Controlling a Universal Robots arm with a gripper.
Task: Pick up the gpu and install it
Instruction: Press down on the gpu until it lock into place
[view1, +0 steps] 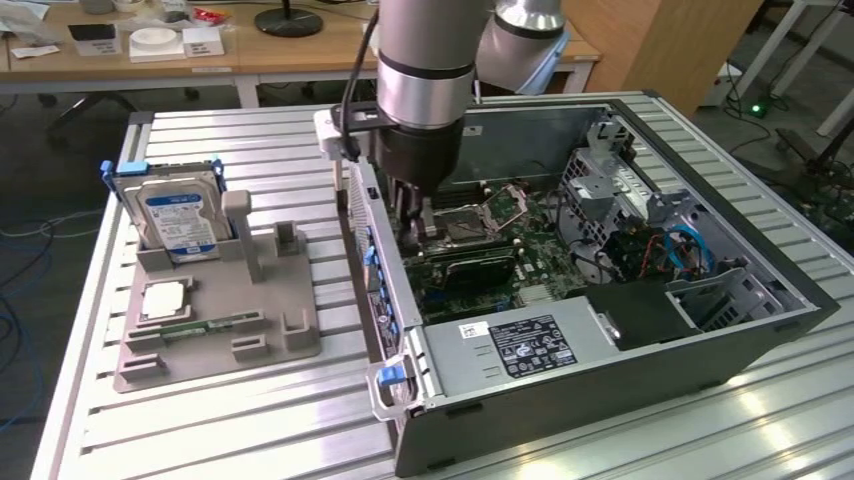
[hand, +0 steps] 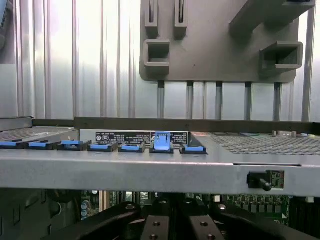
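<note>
Ribbed metal tabletop (view1: 240, 420) carries an open computer case (view1: 747, 340). Inside it the gripper (view1: 411, 215) sits low. Its fingers (hand: 155, 227) look pressed together; any held gpu cannot be made out.

Silver-grey cylindrical arm (view1: 424, 60), black cable, dark screw-studded pincer (hand: 172, 222).

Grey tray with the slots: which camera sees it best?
The exterior view. There the whole grey tray lies beside the computer case, with the hard drive standing in it. The wrist view catches just part of the grey tray, beyond the case wall.
</note>
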